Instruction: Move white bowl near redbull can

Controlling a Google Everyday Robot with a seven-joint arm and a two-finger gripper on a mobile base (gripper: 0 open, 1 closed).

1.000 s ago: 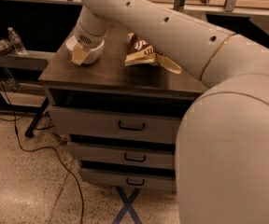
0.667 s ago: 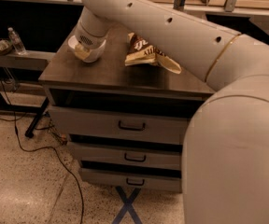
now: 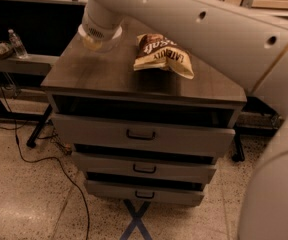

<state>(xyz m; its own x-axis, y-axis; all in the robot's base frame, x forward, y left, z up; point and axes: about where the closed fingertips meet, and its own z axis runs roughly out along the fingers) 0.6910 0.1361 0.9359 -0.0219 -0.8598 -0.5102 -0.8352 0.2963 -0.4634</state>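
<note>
Nearest the camera, drawer fronts (image 3: 140, 134) are seen under the table (image 3: 99, 76). Further back, a chip bag (image 3: 161, 54) is laid right of centre. At the far left corner the hand (image 3: 100, 33) is held directly over the white bowl (image 3: 90, 44); its state cannot be told. The redbull can is not seen. The left edge is close; bare top is left in front.
</note>
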